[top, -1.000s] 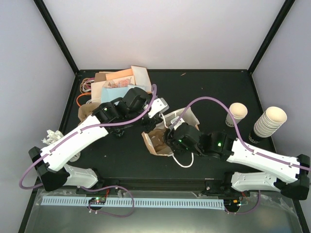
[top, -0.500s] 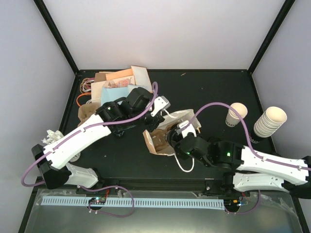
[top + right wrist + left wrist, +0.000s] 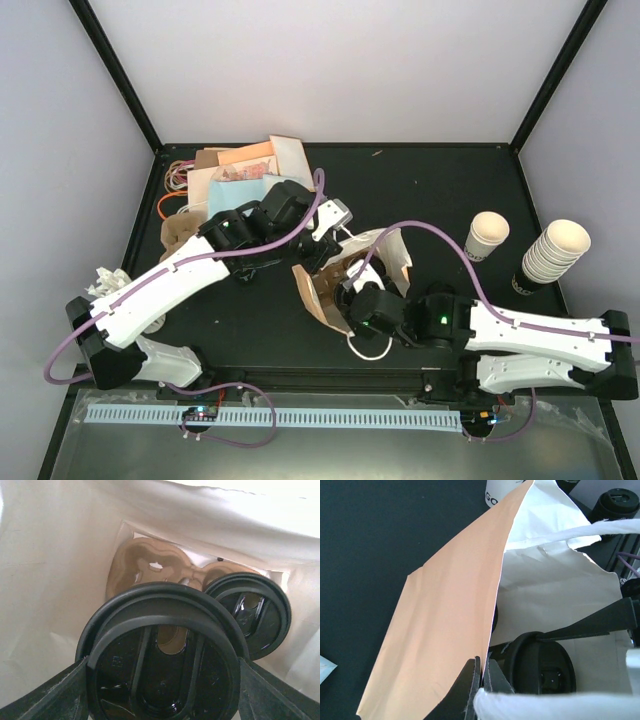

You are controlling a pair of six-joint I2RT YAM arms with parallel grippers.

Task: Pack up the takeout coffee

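Note:
The takeout coffee shows as a round black lid point(image 3: 162, 652) filling the right wrist view, its cup hidden below. My right gripper point(image 3: 162, 680) is shut on it, one finger on each side of the lid, inside the white-lined paper bag point(image 3: 392, 250). From the left wrist view the same lid point(image 3: 540, 667) sits low in the bag. My left gripper point(image 3: 482, 675) is shut on the bag's brown wall point(image 3: 445, 620) at its rim and holds the mouth open. Seen from above, the left gripper point(image 3: 322, 232) is at the bag's far left and the right gripper point(image 3: 358, 295) at its near side.
A second black-lidded cup point(image 3: 255, 612) stands in a brown cardboard carrier point(image 3: 145, 562) at the bag's bottom. A lone lidless cup point(image 3: 487, 235) and stacked cups point(image 3: 550, 250) stand at the right. Paper bags point(image 3: 240, 170) are piled at the back left; crumpled white paper point(image 3: 105, 280) lies at the left edge.
My right arm has swung its wrist left and nearer, carrying the lidded cup into the bag's mouth. The bag's mouth stands wider. The left gripper has barely moved.

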